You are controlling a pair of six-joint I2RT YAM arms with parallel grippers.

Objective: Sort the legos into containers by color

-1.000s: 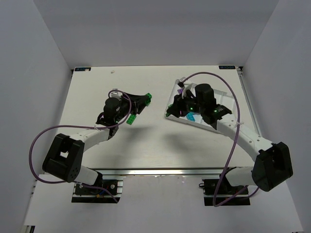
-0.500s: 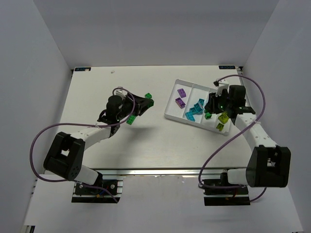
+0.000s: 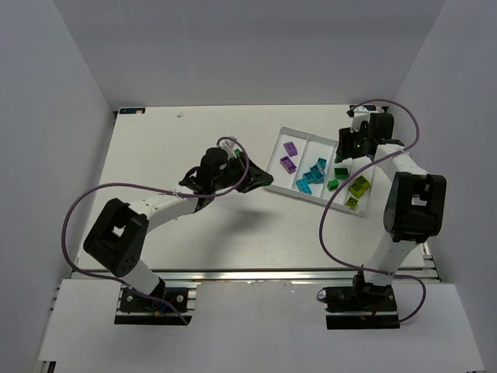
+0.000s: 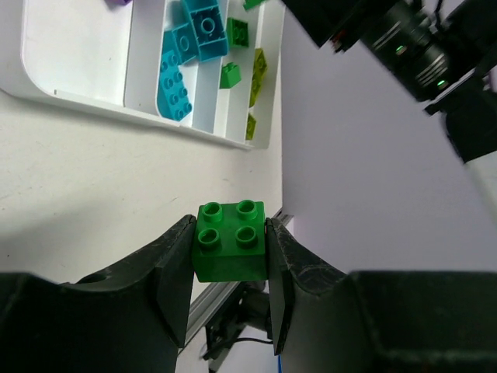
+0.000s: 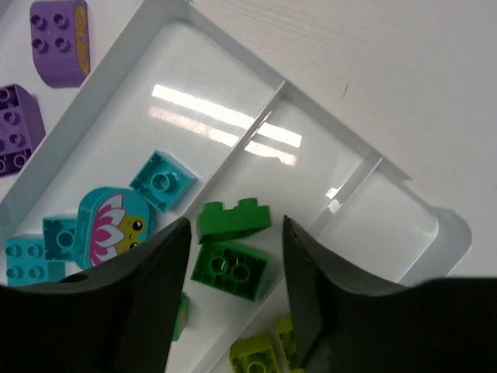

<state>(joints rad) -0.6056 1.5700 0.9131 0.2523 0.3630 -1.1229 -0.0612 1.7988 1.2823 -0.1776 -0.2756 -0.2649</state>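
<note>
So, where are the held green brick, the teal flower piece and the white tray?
green brick (image 4: pixel 230 241): left wrist view, centre of its face.
teal flower piece (image 5: pixel 109 225): right wrist view, on the flower print.
white tray (image 5: pixel 388 225): right wrist view, bare floor of its end compartment.

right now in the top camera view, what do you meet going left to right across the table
left gripper holding a green lego → purple legos → teal legos → green legos → yellow-green legos

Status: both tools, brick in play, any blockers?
Left tool shut on green brick, short of the tray. Right tool open, empty, above the tray's green bricks. It may block the drop.
</note>
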